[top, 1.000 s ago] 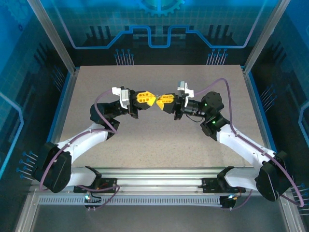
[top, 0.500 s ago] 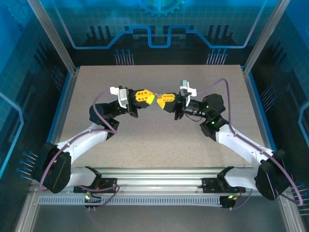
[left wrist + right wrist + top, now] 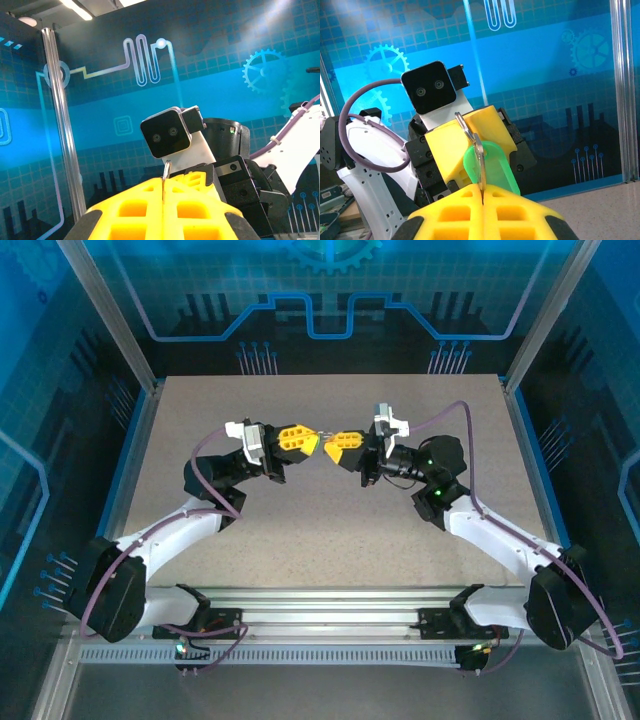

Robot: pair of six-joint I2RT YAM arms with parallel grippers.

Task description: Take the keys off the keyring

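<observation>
Both grippers hover tip to tip above the middle of the table (image 3: 330,530). My right gripper (image 3: 481,187) is shut on the grey metal key (image 3: 479,152), which I see edge-on. Behind the key hangs the keyring's bright-green tag (image 3: 496,167), and the keyring's metal loop (image 3: 462,122) runs up to the left gripper's yellow fingers (image 3: 455,145). My left gripper (image 3: 164,182) is shut on that thin metal loop (image 3: 167,167). From above, a thin metal link (image 3: 321,436) bridges the small gap between the left gripper (image 3: 308,440) and the right gripper (image 3: 333,443).
The table is a beige speckled surface fenced by aluminium posts (image 3: 110,315) and blue patterned walls. An aluminium rail (image 3: 330,600) along the near edge carries both arm bases. Purple cables loop off each forearm.
The two grippers have drawn slightly apart and risen a little; a small gap with the metal link now shows between their tips.
</observation>
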